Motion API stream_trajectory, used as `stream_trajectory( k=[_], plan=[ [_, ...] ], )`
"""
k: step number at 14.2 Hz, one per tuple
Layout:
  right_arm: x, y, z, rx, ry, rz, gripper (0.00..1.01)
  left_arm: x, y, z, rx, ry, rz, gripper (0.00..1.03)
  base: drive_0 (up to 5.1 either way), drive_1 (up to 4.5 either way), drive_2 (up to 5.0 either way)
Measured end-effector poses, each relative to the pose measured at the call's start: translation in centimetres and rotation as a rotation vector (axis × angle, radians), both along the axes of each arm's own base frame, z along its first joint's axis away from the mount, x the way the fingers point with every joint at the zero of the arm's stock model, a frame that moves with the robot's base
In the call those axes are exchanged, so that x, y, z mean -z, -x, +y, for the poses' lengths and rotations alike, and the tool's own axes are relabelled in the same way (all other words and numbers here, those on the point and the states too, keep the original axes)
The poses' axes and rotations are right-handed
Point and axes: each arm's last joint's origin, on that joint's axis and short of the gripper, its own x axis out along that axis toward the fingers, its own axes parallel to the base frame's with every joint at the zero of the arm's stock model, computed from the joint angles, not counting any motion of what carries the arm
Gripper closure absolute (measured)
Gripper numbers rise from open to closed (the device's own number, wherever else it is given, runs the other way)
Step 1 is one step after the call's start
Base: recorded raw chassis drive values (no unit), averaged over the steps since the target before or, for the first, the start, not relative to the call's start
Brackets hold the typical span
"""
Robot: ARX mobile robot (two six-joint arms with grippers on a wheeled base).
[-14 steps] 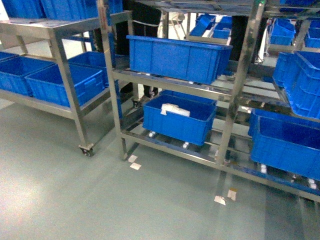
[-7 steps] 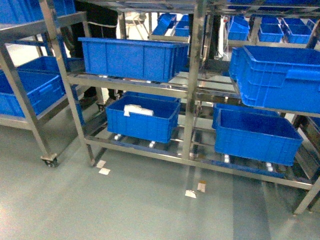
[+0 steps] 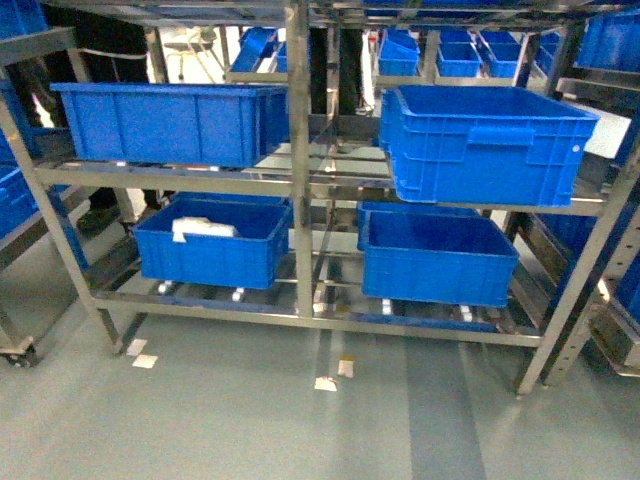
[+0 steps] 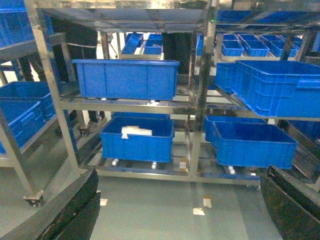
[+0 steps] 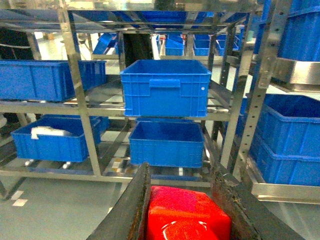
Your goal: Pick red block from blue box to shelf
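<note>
Four crates on the shelf [image 3: 298, 150] in the head view, two per tier, split by a centre post. At 9 o'clock, upper tier: long crate [image 3: 165, 122], level on its rails. Below it, at 8 o'clock: lower-left crate [image 3: 205, 255], holding a white packet [image 3: 203, 229] near its front wall. Under that, two paper tags [image 3: 140, 355] lying on the floor [image 3: 250, 430], just beside the shelf's left foot. At 6 o'clock, two more scraps [image 3: 330, 378] on the floor, in front of the centre post. At 2 o'clock, upper tier: ribbed crate [image 3: 485, 140], tilted, front edge jutting past the rail. Beneath, at 4 o'clock: lower-right crate [image 3: 435, 260], level, its inside mostly hidden from here.

Left wrist view: left gripper [image 4: 181, 200] spread wide, one dark finger at 7 o'clock, the other at 5 o'clock, only floor and shelf between them, touching neither.

Right wrist view: right gripper [image 5: 181, 180] clamped on the red block [image 5: 187, 217], which fills the gap between the two fingers at 6 o'clock. Block held in the air in front of the shelf, well apart from it, facing the ribbed crate.
</note>
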Motion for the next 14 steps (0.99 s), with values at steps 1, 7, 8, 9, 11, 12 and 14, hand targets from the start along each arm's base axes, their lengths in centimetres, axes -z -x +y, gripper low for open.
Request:
stream_trajectory(
  k=[1,7,8,9,11,12,14],
  plan=[
    [0.0,0.0,0.0,0.0,0.0,0.0,0.72,0.0,0.0,0.0,0.0,0.0,0.0,0.05,-1.5,-1.52,-1.5],
    [-0.03,0.0,0.0,0.0,0.0,-0.003,0.72,-0.01,0.0,-0.01,0.002,0.0,-0.002,0.05,-0.7,0.41,-1.8],
    [0.01,0.0,0.0,0.0,0.0,0.001,0.72,0.01,0.0,-0.02,0.002,0.0,0.001,0.05,0.0,4.29,-4.4],
    [-0.01,0.0,0.0,0.0,0.0,-0.001,0.72,0.0,0.0,-0.02,0.002,0.0,0.0,0.05,0.1,4.41,-4.3],
    [0.0,0.0,0.0,0.0,0.0,0.0,0.72,0.0,0.0,-0.02,0.002,0.0,0.0,0.05,0.1,4.43,-4.2],
    [0.0,0.0,0.0,0.0,0.0,0.0,0.72,-0.01,0.0,-0.02,0.002,0.0,-0.001,0.05,0.0,4.15,-4.2],
    [-0.01,0.0,0.0,0.0,0.0,-0.001,0.72,0.01,0.0,-0.01,0.001,0.0,0.001,0.05,0.1,4.2,-4.1]
  ],
)
